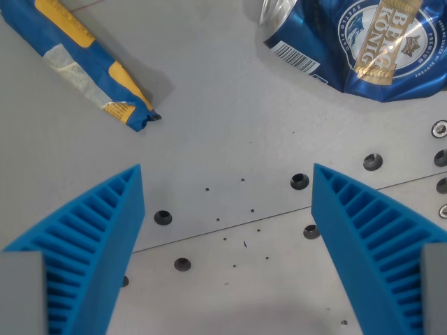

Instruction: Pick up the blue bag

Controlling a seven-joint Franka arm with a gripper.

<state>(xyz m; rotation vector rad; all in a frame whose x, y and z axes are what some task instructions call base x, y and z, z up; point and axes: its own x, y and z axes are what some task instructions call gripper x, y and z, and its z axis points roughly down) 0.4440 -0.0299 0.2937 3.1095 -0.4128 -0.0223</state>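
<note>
We see only part of the blue bag [91, 63]: its upper end runs off the wrist view's top left corner, and its print is too small to read. The crushed can [370, 45] is cut by the top and right edges; both blue fingers [91, 244] leave the frame at the bottom

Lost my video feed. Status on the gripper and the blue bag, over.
Gripper open, empty, over bare table. Blue bag at the wrist view's upper left, untouched. Crushed blue can upper right, clear of the bag. Nothing in the way.
</note>
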